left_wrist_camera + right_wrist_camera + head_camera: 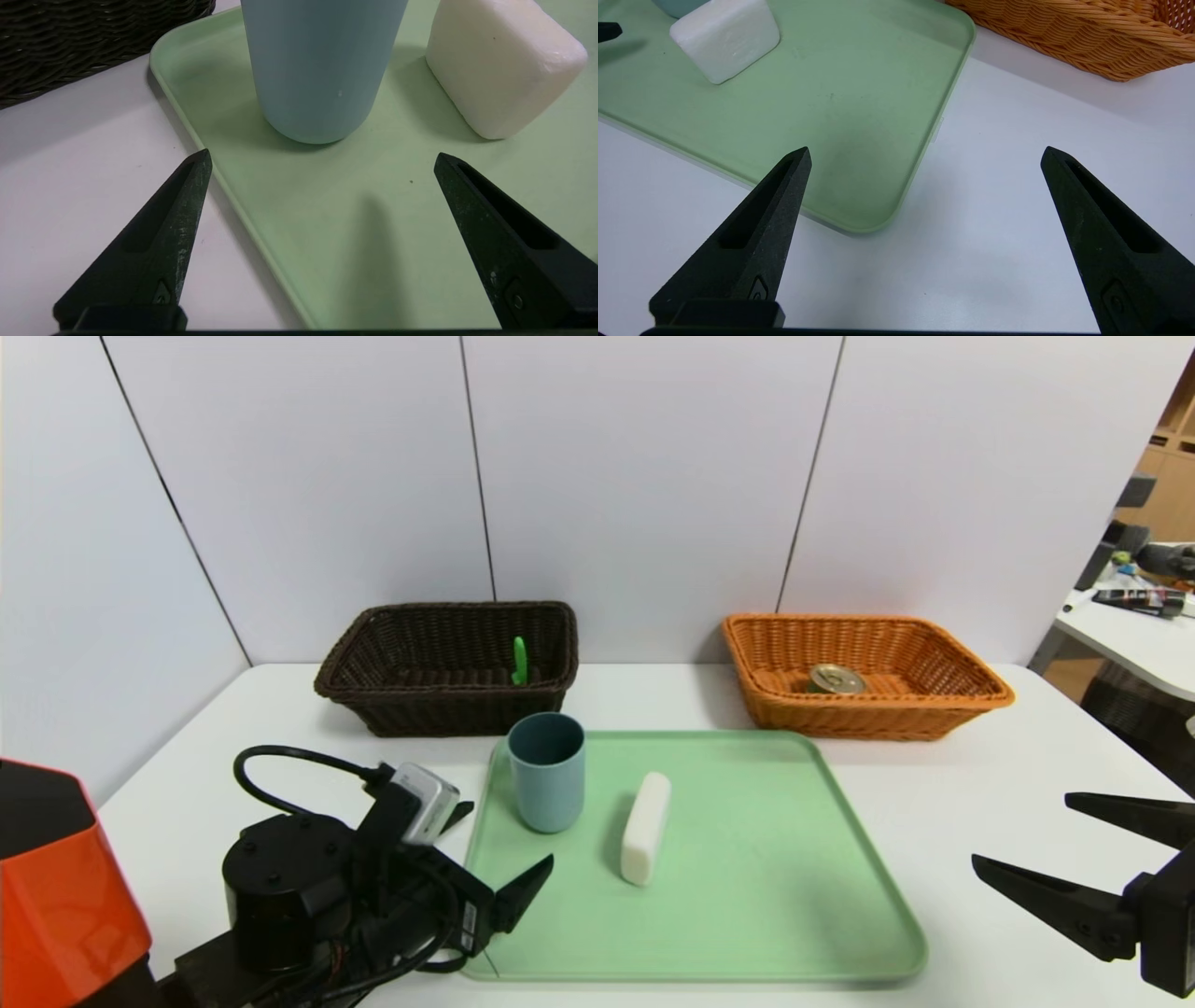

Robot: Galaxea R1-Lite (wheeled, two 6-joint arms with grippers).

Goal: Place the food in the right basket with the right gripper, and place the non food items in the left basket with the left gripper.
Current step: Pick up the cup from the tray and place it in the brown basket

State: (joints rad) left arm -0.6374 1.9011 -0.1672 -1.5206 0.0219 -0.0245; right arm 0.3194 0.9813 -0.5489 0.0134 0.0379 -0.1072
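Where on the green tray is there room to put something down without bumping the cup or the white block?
The tray's right half is bare, from the white block across to the rim nearest the orange basket. The near strip in front of the block is bare too. It's crowded at the tray's left end: the blue cup stands beside the block, with the open left hand just before the cup.

From the head we look forward and down over the whole white table, both baskets against its far edge. Our left wrist camera sits low and close at the green tray's left edge, facing the blue cup. Our right wrist camera looks across the tray's near right corner. All three views share the white block.
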